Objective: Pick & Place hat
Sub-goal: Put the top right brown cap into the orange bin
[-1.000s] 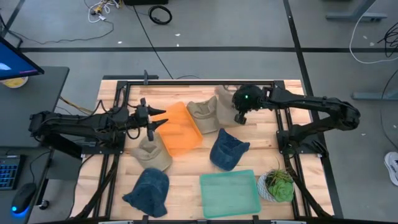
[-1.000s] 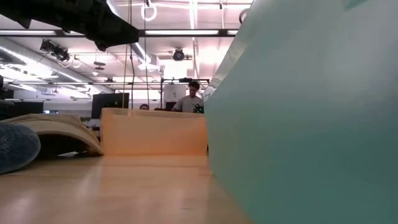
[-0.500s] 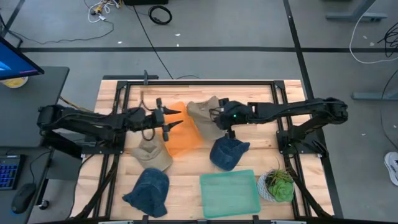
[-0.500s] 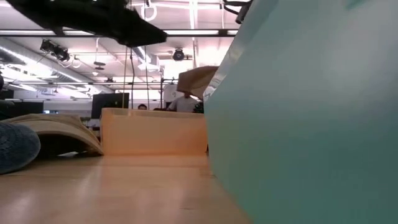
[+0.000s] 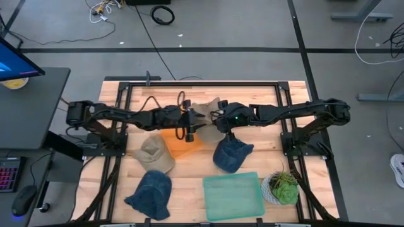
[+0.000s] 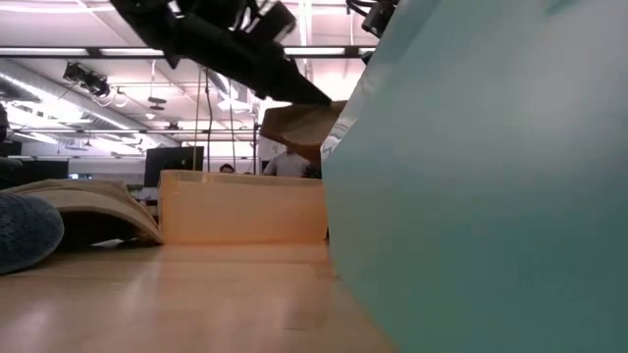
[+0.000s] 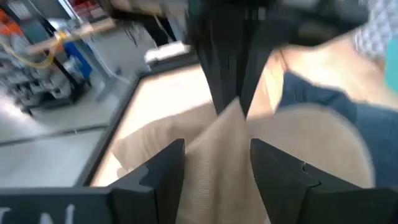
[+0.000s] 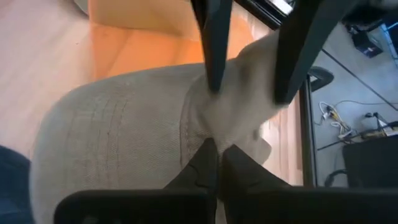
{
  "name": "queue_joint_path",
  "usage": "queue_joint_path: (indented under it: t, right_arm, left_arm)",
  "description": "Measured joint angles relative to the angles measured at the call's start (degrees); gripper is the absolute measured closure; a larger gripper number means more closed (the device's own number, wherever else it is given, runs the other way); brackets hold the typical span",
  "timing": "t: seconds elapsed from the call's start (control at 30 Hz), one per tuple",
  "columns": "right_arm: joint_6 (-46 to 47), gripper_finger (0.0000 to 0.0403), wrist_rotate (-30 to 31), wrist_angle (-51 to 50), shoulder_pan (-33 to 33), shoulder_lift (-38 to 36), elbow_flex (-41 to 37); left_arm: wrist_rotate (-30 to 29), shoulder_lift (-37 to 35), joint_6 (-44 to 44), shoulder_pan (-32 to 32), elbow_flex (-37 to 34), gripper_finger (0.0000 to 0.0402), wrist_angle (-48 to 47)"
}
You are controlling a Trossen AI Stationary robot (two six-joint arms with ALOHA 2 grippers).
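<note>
A tan hat hangs above the orange tray, and the low view shows the hat clear of the tray's wall. My right gripper, reaching in from the table's right, is shut on it. My left gripper comes from the table's left and is open. In the left wrist view its fingers stand on either side of the tan cloth. A second tan hat lies with its brim on the table. My right gripper pinches a bunched fold of the tan hat's cloth between its two fingers, coming from the table's right. The hat is lifted clear and hangs over the orange tray. My left gripper's fingers flank the same cloth; I cannot tell whether they touch it.
Two blue hats lie on the table, one near the middle and one at the near left. A teal tray sits at the near edge and fills the low view's right side. A potted plant stands at the near right.
My right gripper moved from the far right toward the table's middle with the tan hat, which stayed clear of the table and now hangs over the orange tray. My left arm reached toward the table's right, bringing its open fingers up to the hat.
</note>
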Motion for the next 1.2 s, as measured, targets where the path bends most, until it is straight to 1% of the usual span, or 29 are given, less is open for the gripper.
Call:
queue_joint_path:
  t: [0.1,0.2,0.3,0.43,0.47,0.57,0.63,0.73,0.83,0.93,0.97,1.1,1.2]
  right_arm:
    - [-0.5,0.0399,0.0,0.1,0.6,0.0,0.0]
    - [-1.4,0.0399,0.2,-0.1,1.1,0.0,0.0]
    - [-0.7,0.0399,1.6,0.0,1.1,0.0,0.0]
    - [-0.6,0.0398,3.0,0.2,1.0,0.0,0.0]
    - [-0.5,0.0397,3.0,0.2,1.1,0.0,0.0]
    - [2.2,0.0385,3.3,0.1,1.0,0.0,0.0]
    - [3.9,0.0369,3.8,-0.4,1.0,-0.1,0.0]
    - [5.7,0.0336,7.6,-2.1,1.3,-0.2,0.0]
    - [7.2,0.0302,11.7,-4.3,1.7,-0.2,0.0]
    - [8.6,0.0272,15.3,-6.3,2.1,-0.2,0.0]
    - [8.9,0.0263,16.0,-7.0,2.1,-0.2,0.0]
    - [10.8,0.0237,16.4,-8.7,2.1,-0.2,0.0]
    - [11.3,0.0228,16.4,-9.1,2.1,-0.2,0.0]
  left_arm:
    - [0.0,1.8,-1.0,0.1,2.1,0.0218,-5.2]
    - [0.0,2.5,-1.3,0.1,2.9,0.0242,-8.6]
    - [0.0,2.4,-1.4,0.0,2.9,0.0290,-9.9]
    - [-0.2,2.2,-1.4,-0.1,2.9,0.0376,-10.3]
    - [-0.7,2.2,-1.4,-0.2,2.9,0.0387,-10.3]
    - [-3.7,2.2,-1.4,-0.2,2.9,0.0390,-10.3]
    - [-6.1,2.0,-1.3,-0.2,2.8,0.0390,-11.1]
    - [-9.5,0.8,-1.2,-0.5,2.7,0.0395,-12.9]
    - [-15.0,-2.8,-1.4,-1.3,2.7,0.0396,-16.7]
    - [-19.8,-7.5,-2.3,-2.4,2.7,0.0396,-23.0]
    - [-20.4,-9.3,-3.1,-2.8,2.8,0.0396,-24.8]
    - [-20.5,-16.0,-5.6,-4.1,2.9,0.0396,-36.8]
    - [-20.4,-18.0,-9.1,-4.6,2.8,0.0396,-46.0]
